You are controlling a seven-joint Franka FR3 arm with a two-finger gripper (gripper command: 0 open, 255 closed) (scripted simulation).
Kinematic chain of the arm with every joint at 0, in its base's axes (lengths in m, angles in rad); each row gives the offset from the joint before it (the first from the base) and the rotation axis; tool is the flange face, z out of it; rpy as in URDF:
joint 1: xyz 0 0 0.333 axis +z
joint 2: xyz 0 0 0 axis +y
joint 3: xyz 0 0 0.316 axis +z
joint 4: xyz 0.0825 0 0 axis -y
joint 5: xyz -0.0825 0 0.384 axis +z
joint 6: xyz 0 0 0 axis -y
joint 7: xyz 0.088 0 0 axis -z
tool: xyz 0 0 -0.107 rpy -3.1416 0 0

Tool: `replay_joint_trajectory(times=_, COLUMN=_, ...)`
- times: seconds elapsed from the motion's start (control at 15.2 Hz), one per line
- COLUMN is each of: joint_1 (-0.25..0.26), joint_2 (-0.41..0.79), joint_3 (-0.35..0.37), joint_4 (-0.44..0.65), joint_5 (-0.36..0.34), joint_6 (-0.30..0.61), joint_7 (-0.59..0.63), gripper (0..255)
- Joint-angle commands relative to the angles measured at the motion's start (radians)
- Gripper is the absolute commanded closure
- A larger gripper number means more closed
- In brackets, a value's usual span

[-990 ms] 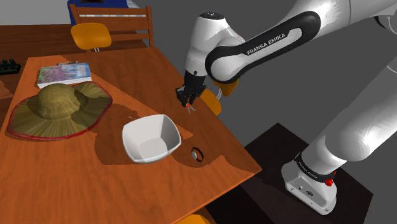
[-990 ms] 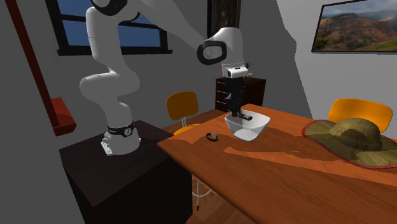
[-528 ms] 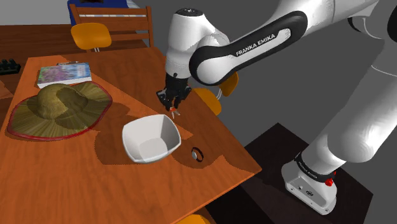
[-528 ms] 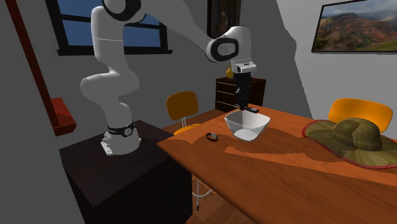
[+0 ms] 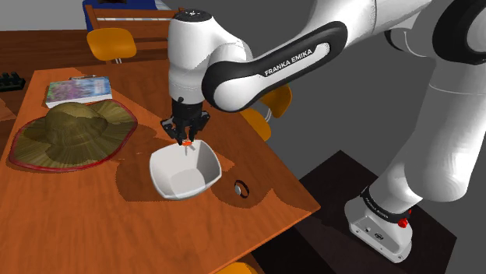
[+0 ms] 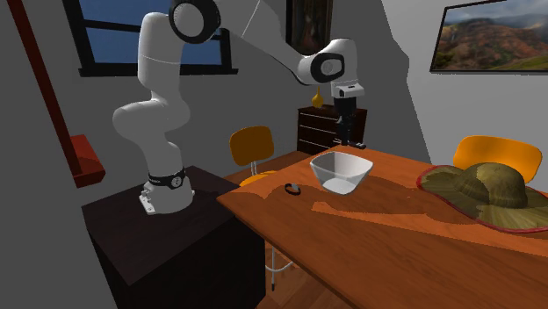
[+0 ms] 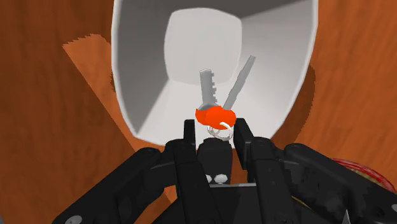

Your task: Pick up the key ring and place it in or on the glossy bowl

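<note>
Keys on the key ring (image 7: pixel 215 117) dangle over the hollow of the white bowl (image 7: pixel 273 76) on the desk (image 7: pixel 57 127) because the end effector (image 7: pixel 215 132), clamped tight on the ring's orange tag, hangs just above it, apparently lined up for release.

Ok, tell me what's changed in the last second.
The gripper, shut on the key ring, swung toward the shoulder view's left, from near the edge of the table to above the white bowl; nothing was let go. The bowl, straw hat, book and small black ring stayed put.
</note>
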Motion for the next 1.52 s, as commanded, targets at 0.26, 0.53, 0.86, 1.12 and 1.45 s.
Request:
replay_joint_trajectory(times=0.26, joint_1=0.015, joint_2=0.042, joint_3=-0.016, joint_4=-0.02, joint_5=-0.035, joint_6=0.055, joint_7=0.028, gripper=255)
replay_joint_trajectory(times=0.53, joint_1=0.024, joint_2=0.071, joint_3=-0.028, joint_4=-0.037, joint_5=-0.059, joint_6=0.096, joint_7=0.045, gripper=255)
replay_joint_trajectory(times=0.86, joint_1=0.036, joint_2=0.108, joint_3=-0.046, joint_4=-0.052, joint_5=-0.09, joint_6=0.144, joint_7=0.067, gripper=255)
replay_joint_trajectory(times=1.12, joint_1=0.036, joint_2=0.108, joint_3=-0.046, joint_4=-0.052, joint_5=-0.09, joint_6=0.144, joint_7=0.067, gripper=255)
replay_joint_trajectory(times=1.45, joint_1=0.036, joint_2=0.108, joint_3=-0.046, joint_4=-0.052, joint_5=-0.09, joint_6=0.144, joint_7=0.067, gripper=0)
